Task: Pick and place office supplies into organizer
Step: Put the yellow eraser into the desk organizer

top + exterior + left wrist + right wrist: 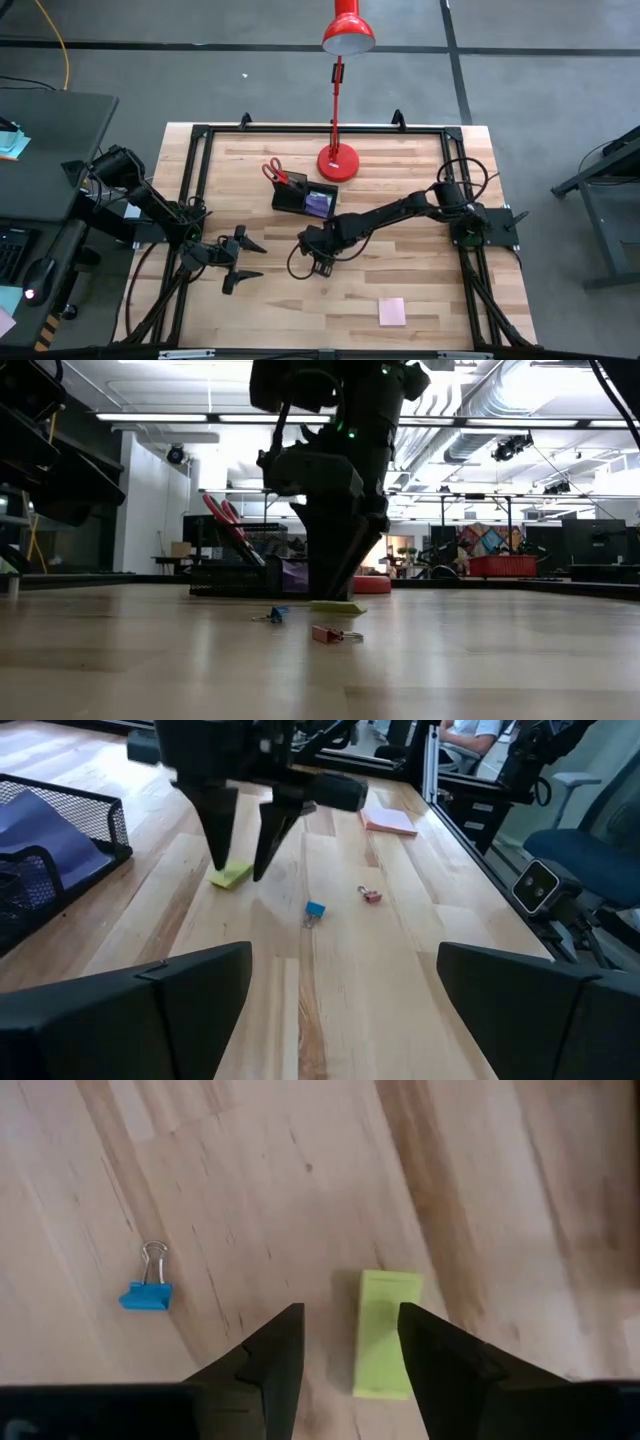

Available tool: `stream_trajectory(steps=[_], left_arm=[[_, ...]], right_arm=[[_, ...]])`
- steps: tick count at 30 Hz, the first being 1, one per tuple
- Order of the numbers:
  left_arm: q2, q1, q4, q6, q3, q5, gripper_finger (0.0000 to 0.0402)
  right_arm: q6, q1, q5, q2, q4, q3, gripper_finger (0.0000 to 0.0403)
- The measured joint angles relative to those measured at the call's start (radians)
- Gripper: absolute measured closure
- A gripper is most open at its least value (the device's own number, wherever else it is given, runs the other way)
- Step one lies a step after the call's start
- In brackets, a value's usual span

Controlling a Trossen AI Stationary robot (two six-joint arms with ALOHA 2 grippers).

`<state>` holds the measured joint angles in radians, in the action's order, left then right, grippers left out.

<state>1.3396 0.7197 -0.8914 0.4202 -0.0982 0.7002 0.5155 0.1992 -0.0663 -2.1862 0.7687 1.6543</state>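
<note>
Right claw (345, 1345), tapered dark fingers parted, straddles nothing; flat yellow-green block (385, 1335) beside one tip on grained wooden counter (480, 1200); left claw (340, 995) wide.

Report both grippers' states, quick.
Left gripper: open, empty, waiting at the table's left.
Right gripper: open, holding nothing, fingers down at the yellow-green block.

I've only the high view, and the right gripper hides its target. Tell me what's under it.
Observer: A yellow block, off-centre in the open right gripper, partly under one finger.
Operator: Left gripper waits open at the left of the table. List anything near the block.
Observer: A blue clip lies beside it.
Operator: Anything else.
Observer: A pink clip, just past the blue one.
</note>
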Motion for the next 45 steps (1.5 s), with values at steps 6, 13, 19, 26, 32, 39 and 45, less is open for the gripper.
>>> stream_trajectory(steps=[6,13,19,26,32,39,45], left_arm=[[0.000,0.000,0.003,0.000,0.000,0.000,0.0089],[0.000,0.000,0.005,0.003,0.000,0.000,0.0089],[0.000,0.000,0.005,0.003,0.000,0.001,0.0089],[0.000,0.000,0.005,0.004,0.000,0.008,0.0089],[0.000,0.000,0.005,0.004,0.000,0.007,0.0089],[0.000,0.000,0.005,0.005,0.000,0.007,0.0089],[0.000,0.000,0.005,0.005,0.000,0.007,0.0089]], right_arm=[[-0.024,0.013,-0.063,0.005,0.049,0.069,0.0244],[0.042,0.001,-0.035,0.006,0.126,0.031,0.0220],[0.027,-0.004,-0.052,0.006,0.099,0.012,0.0197],[0.026,-0.011,-0.003,0.006,0.054,0.000,0.0190],[0.022,-0.022,-0.008,0.006,0.070,-0.001,0.0190],[0.007,-0.036,0.011,-0.015,0.067,-0.001,0.0190],[0.002,-0.039,0.034,-0.034,0.061,0.003,0.0192]])
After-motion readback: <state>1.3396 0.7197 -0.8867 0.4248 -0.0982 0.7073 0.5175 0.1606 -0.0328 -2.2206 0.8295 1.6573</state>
